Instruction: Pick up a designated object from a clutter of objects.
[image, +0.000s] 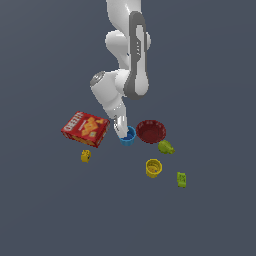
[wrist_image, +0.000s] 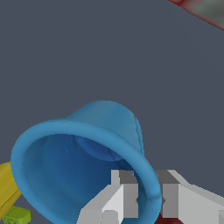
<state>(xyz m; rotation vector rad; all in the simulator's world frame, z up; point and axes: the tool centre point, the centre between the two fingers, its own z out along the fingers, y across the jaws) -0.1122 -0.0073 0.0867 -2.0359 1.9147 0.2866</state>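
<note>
You are looking at blue cup (image: 128, 136) sitting centre frame in exterior view, between red cracker box (image: 85, 128) at left and dark red bowl (image: 151, 131) at right. Gripper (image: 121, 131) is reaching down onto cup rim. Wrist view: fingers (wrist_image: 124, 192) are straddling cup (wrist_image: 78, 162) wall, one inside, one outside, looking clenched on rim. Cup is likely handling as light, rigid, smooth plastic; thin tapered wall may be slipping, so rim pinch is looking like best hold. Yellow cup (image: 153, 168) is sitting lower right.
</note>
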